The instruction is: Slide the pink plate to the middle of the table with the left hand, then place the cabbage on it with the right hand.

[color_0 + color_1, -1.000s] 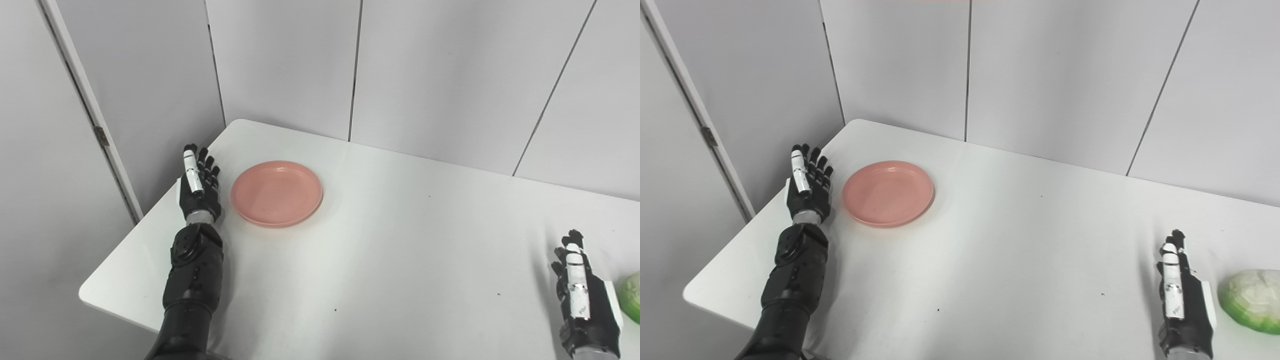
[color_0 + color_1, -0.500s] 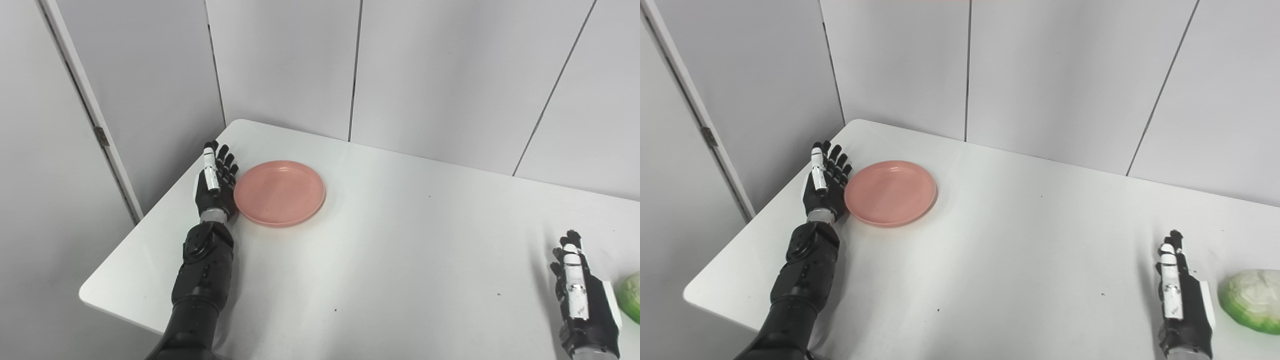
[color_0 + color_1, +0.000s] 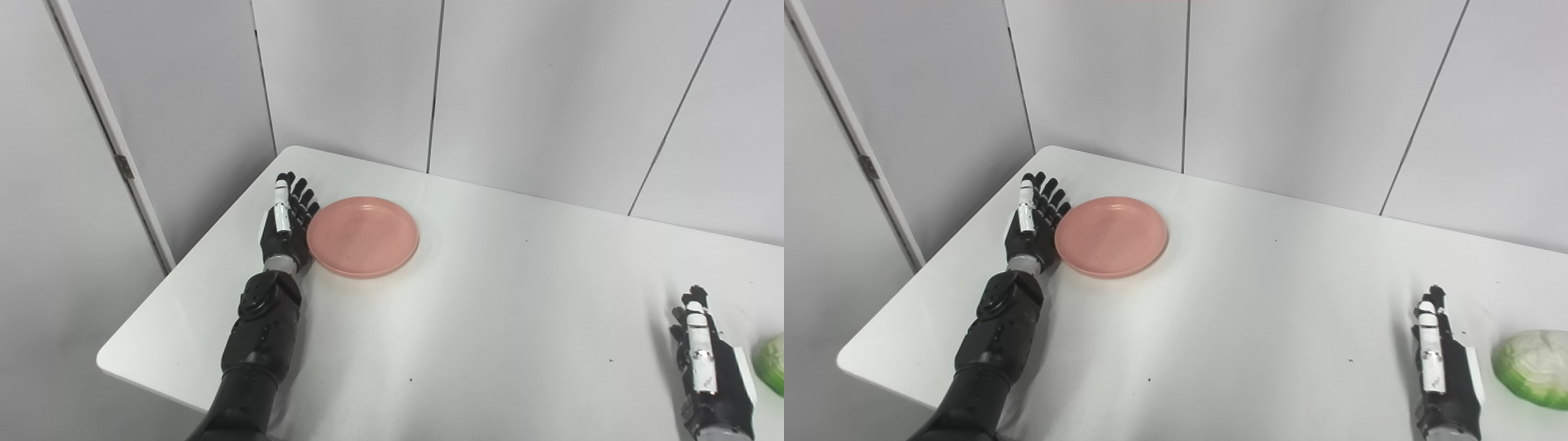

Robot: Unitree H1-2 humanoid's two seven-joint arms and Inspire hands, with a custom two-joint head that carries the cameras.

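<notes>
No text, label, brand, number or sign can be read in either view. The pink plate [image 3: 362,236], the white worktop [image 3: 490,294], the wall panels [image 3: 539,92] in the upper part of the frame and the cabbage [image 3: 1532,375] at the lower right carry no writing. The white strips on the fingers [image 3: 282,208] of the left hand [image 3: 285,226] and on the right hand [image 3: 1442,380] are plain, with no marking that can be made out.
</notes>
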